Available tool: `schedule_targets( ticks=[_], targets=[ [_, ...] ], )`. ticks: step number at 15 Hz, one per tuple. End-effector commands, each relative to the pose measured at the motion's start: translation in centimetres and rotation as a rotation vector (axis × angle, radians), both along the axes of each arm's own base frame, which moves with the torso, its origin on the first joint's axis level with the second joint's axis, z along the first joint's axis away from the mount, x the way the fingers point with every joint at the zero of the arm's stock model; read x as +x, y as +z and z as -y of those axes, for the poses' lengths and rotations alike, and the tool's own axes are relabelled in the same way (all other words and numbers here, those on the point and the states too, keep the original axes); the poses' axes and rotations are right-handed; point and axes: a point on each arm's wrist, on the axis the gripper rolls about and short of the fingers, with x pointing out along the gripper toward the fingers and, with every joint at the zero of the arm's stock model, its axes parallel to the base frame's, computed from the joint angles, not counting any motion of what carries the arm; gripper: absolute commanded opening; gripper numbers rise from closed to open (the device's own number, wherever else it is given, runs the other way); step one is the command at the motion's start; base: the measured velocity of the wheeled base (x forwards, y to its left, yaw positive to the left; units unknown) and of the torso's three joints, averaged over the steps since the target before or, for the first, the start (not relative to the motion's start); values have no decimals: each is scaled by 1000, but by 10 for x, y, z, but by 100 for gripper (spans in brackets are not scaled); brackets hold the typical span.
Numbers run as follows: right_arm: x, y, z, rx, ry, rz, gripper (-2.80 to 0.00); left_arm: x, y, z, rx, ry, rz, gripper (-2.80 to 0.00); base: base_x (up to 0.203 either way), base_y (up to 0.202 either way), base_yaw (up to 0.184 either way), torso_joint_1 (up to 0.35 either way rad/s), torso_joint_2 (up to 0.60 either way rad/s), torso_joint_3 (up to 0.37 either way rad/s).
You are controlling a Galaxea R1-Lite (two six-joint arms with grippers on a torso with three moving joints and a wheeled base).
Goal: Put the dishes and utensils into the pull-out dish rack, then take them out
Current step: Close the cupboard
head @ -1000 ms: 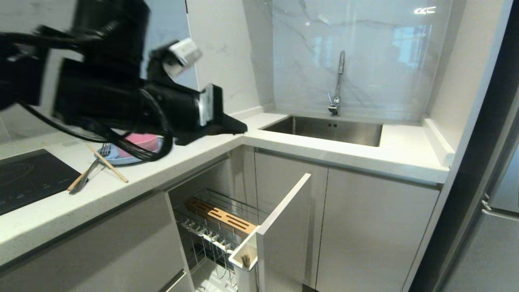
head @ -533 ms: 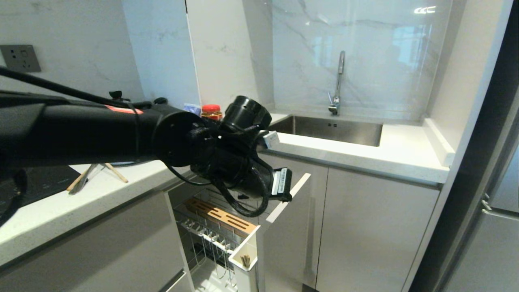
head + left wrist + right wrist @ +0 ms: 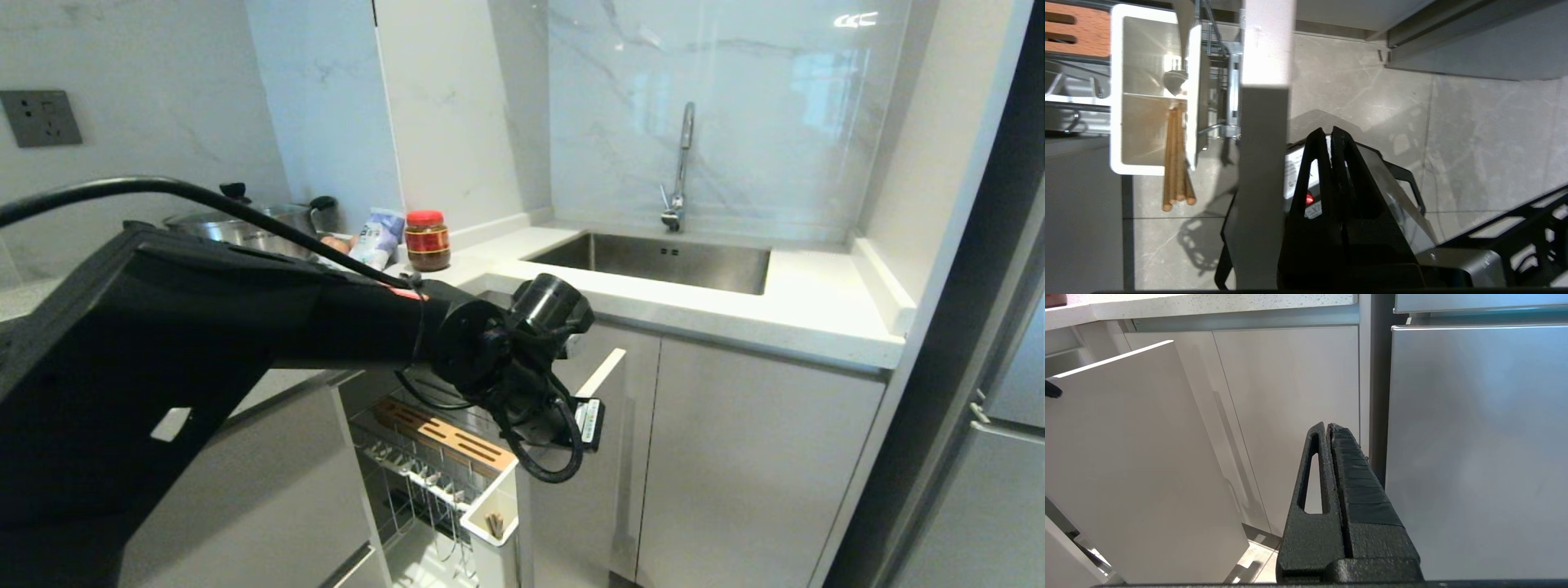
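Note:
The pull-out dish rack (image 3: 424, 469) stands pulled out below the counter, showing its wooden strip (image 3: 445, 437), white utensil cup (image 3: 490, 523) and narrow front panel (image 3: 571, 490). Wooden chopsticks (image 3: 1176, 163) stand in the utensil cup (image 3: 1118, 122). A silver utensil end (image 3: 1175, 81) shows in its other compartment. My left gripper (image 3: 1329, 131) is shut and empty. It points down just beside the panel's top edge (image 3: 1265, 122), on the side away from the cup. The dishes are hidden behind my left arm (image 3: 245, 327). My right gripper (image 3: 1328, 425) is shut and parked low before the cabinet doors.
A steel pot (image 3: 245, 229), a packet (image 3: 371, 237) and a red-lidded jar (image 3: 427, 241) stand at the counter's back. To the right are the sink (image 3: 653, 261) and its faucet (image 3: 682, 163). A fridge (image 3: 1004, 490) closes the far right. Tiled floor lies under the left gripper.
My left arm has swung from above the counter down and to the right, ending at the rack's front panel. Its gripper stayed shut. The right arm has not moved.

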Motion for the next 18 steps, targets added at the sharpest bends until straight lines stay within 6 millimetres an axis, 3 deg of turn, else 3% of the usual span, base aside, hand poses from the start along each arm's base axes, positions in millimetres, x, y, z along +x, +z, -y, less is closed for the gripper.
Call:
schedule_targets(
  ticks=[1,11,18],
  targets=[
    [0,0,0,1,1,5,-280,2,-7,2,31,16,4,-280,0,0,0,0,0,0],
    [0,0,0,1,1,5,-280,9,5,-7,121,130,137,-280,0,0,0,0,0,0],
    [0,0,0,1,0,5,-280,42,3,-42,228,234,210,-280,0,0,0,0,0,0]
  ],
)
